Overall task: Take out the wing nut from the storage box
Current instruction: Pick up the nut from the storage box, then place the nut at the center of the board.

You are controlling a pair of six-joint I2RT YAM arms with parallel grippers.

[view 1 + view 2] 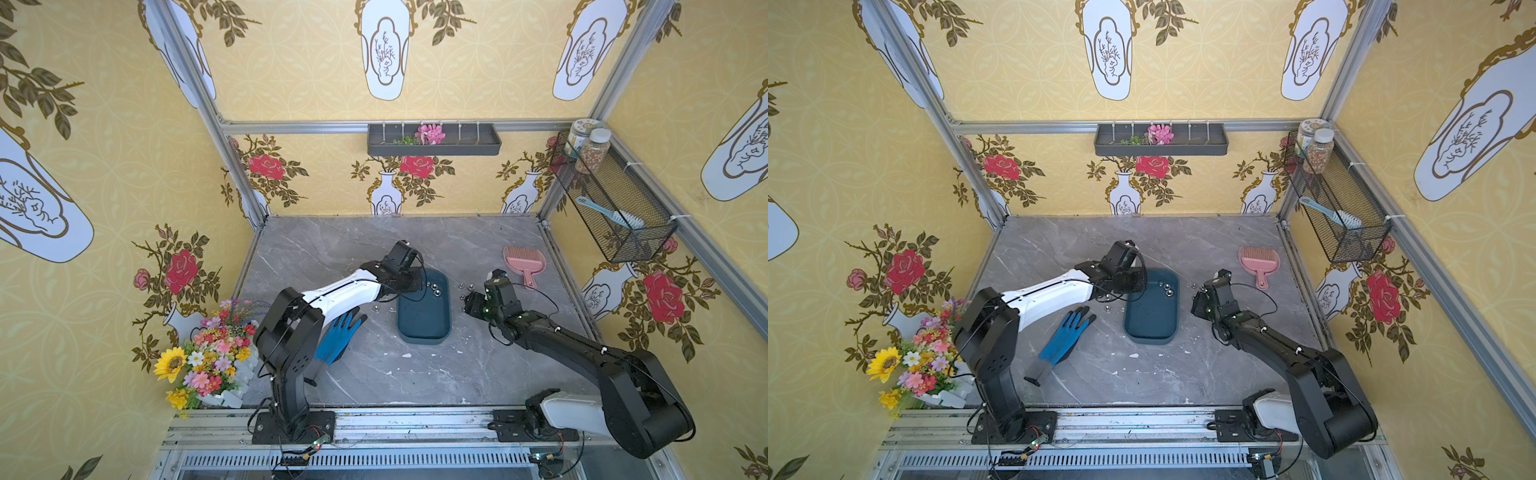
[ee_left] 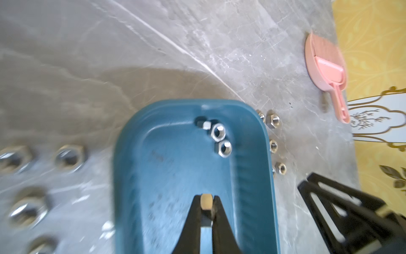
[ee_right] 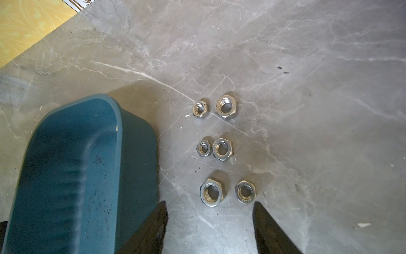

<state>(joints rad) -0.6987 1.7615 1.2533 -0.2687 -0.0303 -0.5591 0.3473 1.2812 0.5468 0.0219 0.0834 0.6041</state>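
The left gripper [image 2: 206, 201] is being held closed low over the inside of the storage box [image 2: 175, 154]; a small pale piece is being seen between its tips, and whether this is a nut cannot be told. Ahead of the tips, three nuts [image 2: 218, 132] with six sides are lying close together on the floor of the box, near its far corner on the side of the right arm; in both top views they are being shown as small shiny points [image 1: 434, 287] at that same end. The dark teal box [image 1: 424, 320] is lying flat near the middle of the grey marble table [image 1: 332, 249], between the two arms. The right gripper [image 3: 209, 204] is being held open just beside the right wall of the box [image 3: 66, 165], with its jaws standing well apart over the table; six nuts [image 3: 222, 150] are being seen in front of it, arranged in three pairs on the table, apart from the box. On the other side of the box, several more nuts [image 2: 69, 158] are lying on the table, blurred in the left wrist view. A blue glove [image 1: 338, 332] is lying near the left arm; a pink scoop [image 1: 521, 259] is lying farther back on the right side, well apart from the box.
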